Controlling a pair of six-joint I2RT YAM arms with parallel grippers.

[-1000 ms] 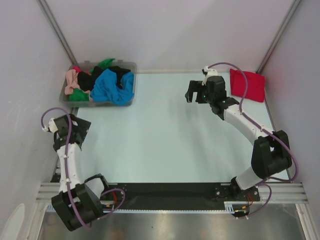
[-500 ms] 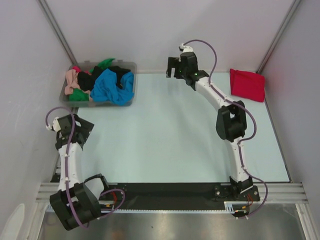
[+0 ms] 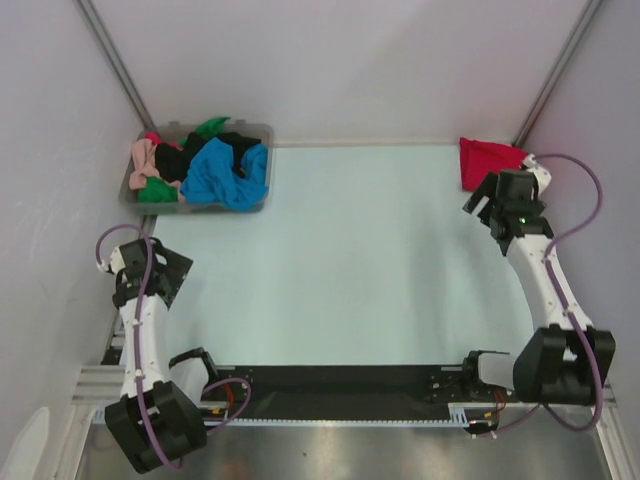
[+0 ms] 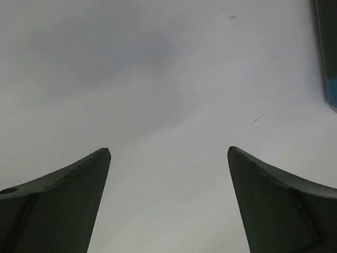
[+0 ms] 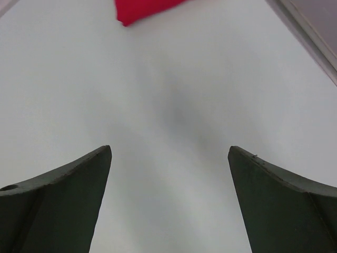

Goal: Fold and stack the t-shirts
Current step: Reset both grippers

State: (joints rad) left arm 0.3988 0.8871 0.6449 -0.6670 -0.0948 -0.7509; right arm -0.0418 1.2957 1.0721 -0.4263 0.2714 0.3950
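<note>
A folded red t-shirt [image 3: 483, 160] lies at the table's far right corner, and its edge shows at the top of the right wrist view [image 5: 147, 9]. Blue [image 3: 222, 172], black, green and peach-pink t-shirts are heaped in the clear grey bin [image 3: 262, 198] at the far left. My right gripper [image 3: 483, 200] hovers just in front of the red t-shirt, covering its near edge. Its jaws stand open [image 5: 168, 153] over bare table. At the left edge my left gripper [image 3: 167, 270] is also open [image 4: 168, 153], with nothing between its fingers.
The pale table top [image 3: 340, 260] spreads between the arms. White walls and metal posts [image 3: 555, 70] close in the back and sides. A dark rail [image 3: 340, 380] runs along the near edge. A dark teal edge [image 4: 329, 52] shows at the right of the left wrist view.
My right arm has swung from the far middle of the table over to the right, ending next to the red t-shirt. The left arm has drifted slightly nearer. Both grippers stayed open.
</note>
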